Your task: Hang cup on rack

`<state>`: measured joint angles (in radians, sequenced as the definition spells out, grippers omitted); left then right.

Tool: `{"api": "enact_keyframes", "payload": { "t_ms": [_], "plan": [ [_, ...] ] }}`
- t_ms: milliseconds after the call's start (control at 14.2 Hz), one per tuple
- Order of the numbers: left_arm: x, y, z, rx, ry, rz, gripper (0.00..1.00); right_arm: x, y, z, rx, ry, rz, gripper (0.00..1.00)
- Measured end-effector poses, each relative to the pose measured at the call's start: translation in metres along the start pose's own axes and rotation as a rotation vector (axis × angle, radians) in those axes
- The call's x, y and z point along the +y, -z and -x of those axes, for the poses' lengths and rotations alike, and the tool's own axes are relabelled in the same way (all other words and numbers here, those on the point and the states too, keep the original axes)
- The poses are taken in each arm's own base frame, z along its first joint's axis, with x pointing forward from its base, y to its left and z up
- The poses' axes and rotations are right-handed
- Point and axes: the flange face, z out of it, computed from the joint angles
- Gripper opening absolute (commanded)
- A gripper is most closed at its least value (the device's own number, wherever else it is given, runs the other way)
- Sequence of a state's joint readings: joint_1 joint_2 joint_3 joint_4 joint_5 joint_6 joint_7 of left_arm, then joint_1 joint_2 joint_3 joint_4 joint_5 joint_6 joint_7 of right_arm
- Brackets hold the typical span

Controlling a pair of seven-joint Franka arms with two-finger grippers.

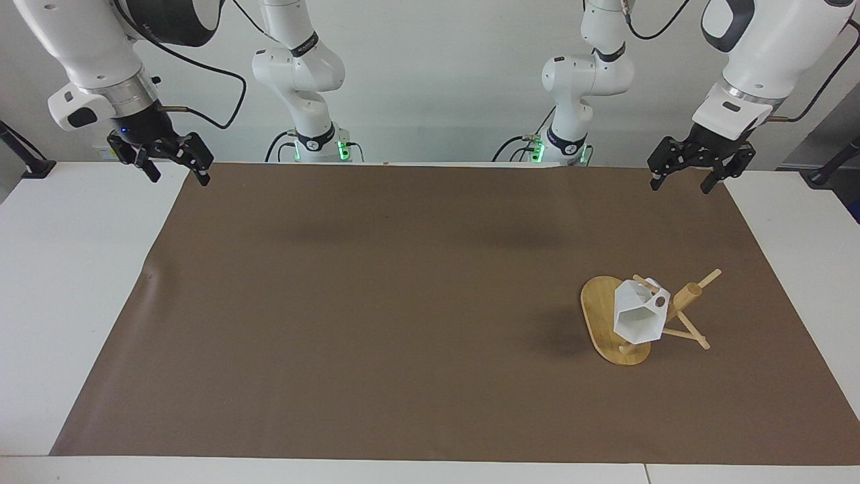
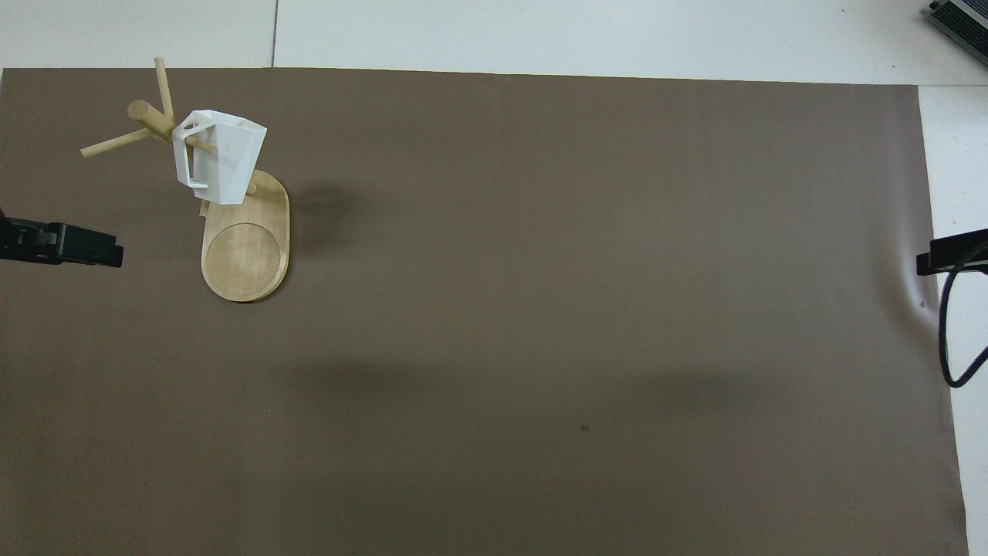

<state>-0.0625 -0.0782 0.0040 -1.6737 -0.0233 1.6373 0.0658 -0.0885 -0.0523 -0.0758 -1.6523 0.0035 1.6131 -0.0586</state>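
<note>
The cup (image 1: 638, 316) hangs by its handle on a peg of the rack (image 1: 615, 329), near the mat (image 1: 376, 323) corner at the left arm's end. The left gripper (image 1: 685, 180) is nearer, raised, open, empty. The right gripper (image 1: 176, 171) waits, open, empty.

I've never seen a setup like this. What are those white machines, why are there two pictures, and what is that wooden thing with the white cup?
The white machines are two robot arms, each ending in a black two-fingered pincer. One picture faces the robots from across the table; the other looks steeply down from above their end. On the brown mat stands a bamboo rack, a little tree of pegs on an oval base, toward the left arm's end of the table. A white angular cup hangs on one peg by its handle. Nothing is held: the left pincer and the right pincer are both open, raised at opposite ends of the mat, well away from the rack. Both arms wait.
</note>
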Motion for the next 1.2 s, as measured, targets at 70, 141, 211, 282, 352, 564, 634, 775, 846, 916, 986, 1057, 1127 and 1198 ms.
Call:
{"api": "enact_keyframes", "payload": {
  "t_ms": [70,141,211,282,352,564,634,775,846,916,986,1057,1127,1198],
  "plan": [
    [0.000,0.000,0.000,0.000,0.000,0.000,1.00,0.000,0.000,0.000,0.000,0.000,0.000,1.00],
    [0.000,0.000,0.000,0.000,0.000,0.000,1.00,0.000,0.000,0.000,0.000,0.000,0.000,1.00],
    [0.000,0.000,0.000,0.000,0.000,0.000,1.00,0.000,0.000,0.000,0.000,0.000,0.000,1.00],
    [0.000,0.000,0.000,-0.001,0.000,0.000,1.00,0.000,0.000,0.000,0.000,0.000,0.000,1.00],
    [-0.001,0.000,0.000,-0.002,0.001,0.000,1.00,0.000,0.000,0.000,0.000,0.000,0.000,1.00],
    [-0.007,-0.001,0.001,-0.004,0.013,0.001,1.00,0.000,0.000,0.000,0.000,0.000,0.000,1.00],
    [-0.008,-0.002,0.002,-0.008,0.015,0.001,1.00,0.000,0.000,0.000,0.000,0.000,0.000,1.00],
    [-0.008,-0.005,0.004,-0.026,0.016,0.003,1.00,0.000,0.000,0.000,0.000,0.000,0.000,1.00],
    [-0.008,-0.005,0.005,-0.039,0.015,0.003,1.00,0.000,0.000,0.000,0.000,0.000,0.000,1.00],
    [-0.007,-0.005,0.007,-0.047,0.014,0.004,1.00,0.000,0.000,0.000,0.000,0.000,0.000,1.00],
    [-0.005,-0.004,0.008,-0.052,0.011,0.004,1.00,0.000,0.000,0.000,0.000,0.000,0.000,1.00],
    [-0.003,-0.002,0.009,-0.057,0.006,0.005,1.00,0.000,0.000,0.000,0.000,0.000,0.000,1.00],
    [-0.001,-0.001,0.010,-0.058,0.002,0.005,1.00,0.000,0.000,0.000,0.000,0.000,0.000,1.00],
    [0.001,-0.001,0.010,-0.058,-0.001,0.005,1.00,0.000,0.000,0.000,0.000,0.000,0.000,1.00]
  ]
}}
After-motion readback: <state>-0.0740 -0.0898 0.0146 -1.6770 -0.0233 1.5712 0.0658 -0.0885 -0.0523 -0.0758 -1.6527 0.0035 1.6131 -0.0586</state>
